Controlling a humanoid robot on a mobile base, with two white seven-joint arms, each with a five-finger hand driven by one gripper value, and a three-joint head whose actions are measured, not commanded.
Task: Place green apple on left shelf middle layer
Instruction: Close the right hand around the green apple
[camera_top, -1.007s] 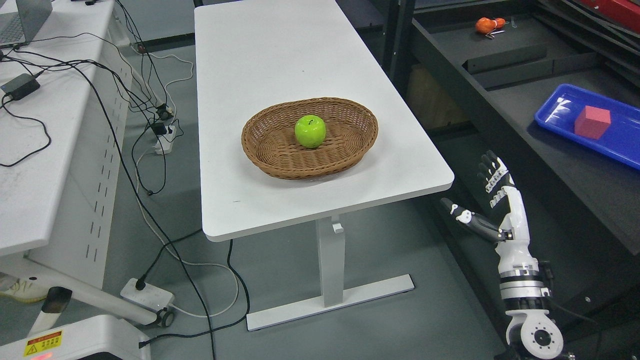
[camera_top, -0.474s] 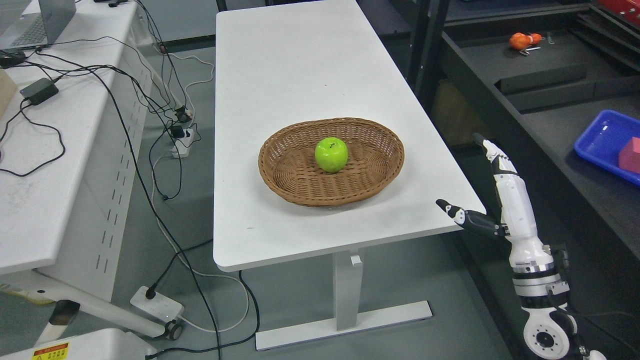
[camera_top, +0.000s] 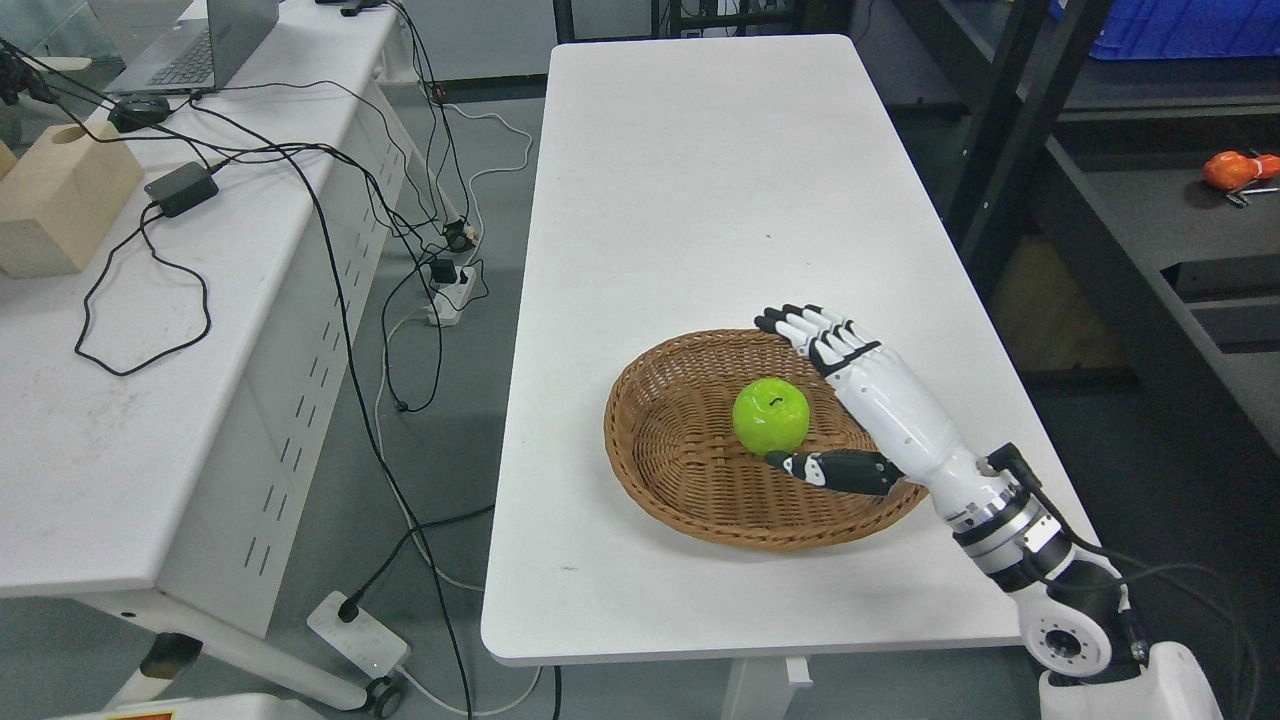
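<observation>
A green apple (camera_top: 771, 416) lies in the middle of a brown wicker basket (camera_top: 680, 470) on the white table (camera_top: 700, 200). My right hand (camera_top: 790, 390) reaches over the basket's right rim, open around the apple's right side. Its fingers (camera_top: 800, 322) stretch past the far side of the apple and the dark thumb (camera_top: 830, 468) lies at the near side, close to the fruit. I cannot tell whether either touches the apple. The left arm is out of view.
A white desk (camera_top: 120, 400) with a laptop (camera_top: 195, 55), a wooden block (camera_top: 60, 195) and trailing cables stands to the left. Power strips (camera_top: 355, 635) lie on the floor between. Dark shelving (camera_top: 1180, 260) with an orange object (camera_top: 1235, 170) stands to the right.
The camera has shifted, so the whole scene sits lower and further right. My right hand rose from beside the table's near right corner and came over the basket to flank the apple.
</observation>
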